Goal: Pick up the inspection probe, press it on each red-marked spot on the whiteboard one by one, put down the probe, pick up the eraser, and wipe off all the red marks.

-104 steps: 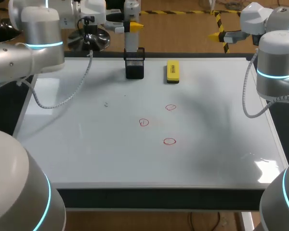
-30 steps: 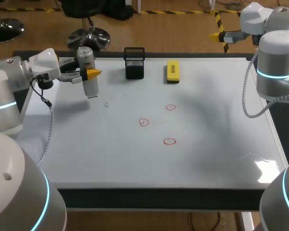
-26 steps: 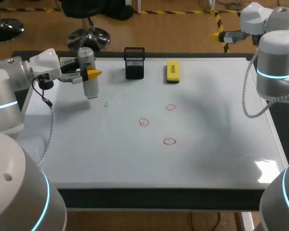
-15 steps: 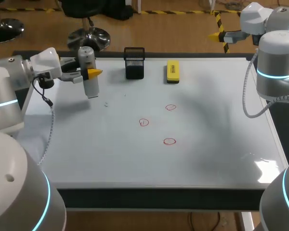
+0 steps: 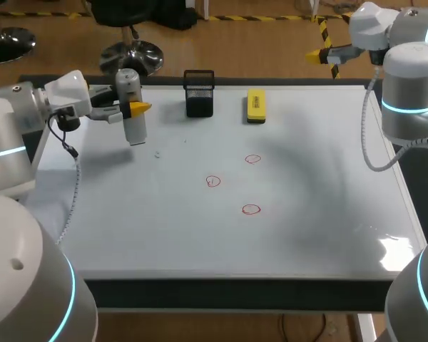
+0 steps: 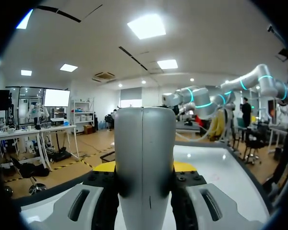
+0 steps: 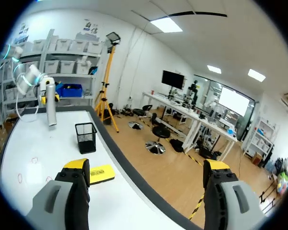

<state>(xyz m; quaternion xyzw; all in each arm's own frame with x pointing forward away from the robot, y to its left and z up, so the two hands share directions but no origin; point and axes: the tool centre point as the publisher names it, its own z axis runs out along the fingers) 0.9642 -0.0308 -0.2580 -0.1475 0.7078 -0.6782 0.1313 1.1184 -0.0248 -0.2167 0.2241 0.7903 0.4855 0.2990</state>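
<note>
Left gripper point(image 5: 133, 109): clamped from both sides on the inspection probe point(image 5: 134, 130), a smooth grey cylinder held upright over the far left of the glossy whiteboard point(image 5: 314, 214). The probe stands well apart from the three red marks point(image 5: 212, 181), thin hand-drawn rings near the board's middle. The eraser point(image 5: 256, 105), a yellow rectangular block, lies by the far edge beside a black mesh holder point(image 5: 199, 93). Right gripper point(image 7: 146, 165): fingers spread wide, holding nothing, beyond the far right corner.

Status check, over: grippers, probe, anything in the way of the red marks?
Left gripper shut on probe, held upright over board, left side. Right gripper open, off far right corner. Three red marks unblocked.
</note>
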